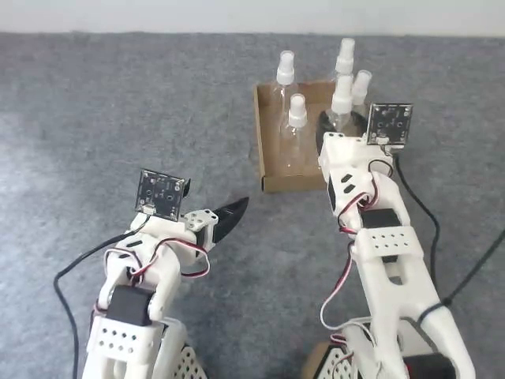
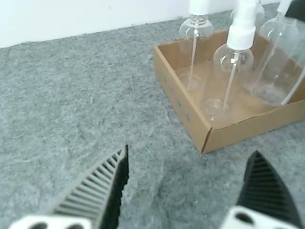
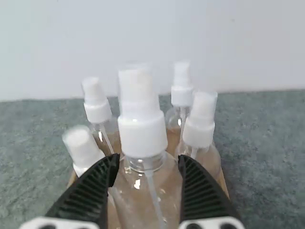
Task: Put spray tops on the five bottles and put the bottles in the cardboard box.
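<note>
The cardboard box is lying on the grey counter, a shallow brown tray with low walls and an open top. Four clear bottles are standing upright inside it, each wearing a white spray top with a thin dip tube running down inside. The back-left bottle and front-left bottle are lining the left wall. The rear bottle and right-hand bottle are crowding the far right. The fifth bottle is sitting between the fingers of the right tool, which appear to be pressing its shoulders.
</note>
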Action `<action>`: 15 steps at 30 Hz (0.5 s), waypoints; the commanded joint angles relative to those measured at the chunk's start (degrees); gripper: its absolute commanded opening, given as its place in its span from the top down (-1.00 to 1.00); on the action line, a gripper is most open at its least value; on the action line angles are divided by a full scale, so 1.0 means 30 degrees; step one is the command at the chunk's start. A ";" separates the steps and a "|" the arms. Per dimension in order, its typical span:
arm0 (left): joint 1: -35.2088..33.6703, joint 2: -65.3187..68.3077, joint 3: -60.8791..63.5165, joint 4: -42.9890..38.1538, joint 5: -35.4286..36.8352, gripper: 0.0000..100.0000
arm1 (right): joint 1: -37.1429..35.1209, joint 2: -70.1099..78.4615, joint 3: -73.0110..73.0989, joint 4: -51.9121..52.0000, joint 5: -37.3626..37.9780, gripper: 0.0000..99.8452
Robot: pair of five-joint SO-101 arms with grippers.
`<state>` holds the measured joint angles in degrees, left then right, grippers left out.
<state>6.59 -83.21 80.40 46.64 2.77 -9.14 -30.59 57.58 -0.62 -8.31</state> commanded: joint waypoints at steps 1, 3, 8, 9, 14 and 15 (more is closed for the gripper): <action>0.0000 -0.0264 -0.0103 -0.0615 -0.0147 0.28 | 0.0190 0.1392 -0.0234 -0.1832 -0.0264 0.99; 0.0000 -0.0264 -0.0103 -0.0615 -0.0147 0.28 | 0.0220 0.2125 -0.0234 -0.2652 -0.0234 0.99; 0.0000 -0.0264 -0.0103 -0.0615 -0.0147 0.28 | 0.0190 0.3179 -0.0264 -0.3062 -0.0234 0.99; 0.0000 -0.0264 -0.0103 -0.0615 -0.0147 0.28 | 0.0190 0.3326 -0.0264 -0.3062 -0.0234 0.99; 0.0000 -0.0264 -0.0103 -0.0615 -0.0147 0.28 | 0.0103 0.3443 -0.0234 -0.2886 -0.0234 0.99; 0.0000 -0.0264 -0.0103 -0.0615 -0.0147 0.28 | 0.0073 0.3443 -0.0234 -0.2886 -0.0234 0.99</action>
<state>6.59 -83.21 80.40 46.64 2.77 -9.23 -19.87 57.58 -8.44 -8.31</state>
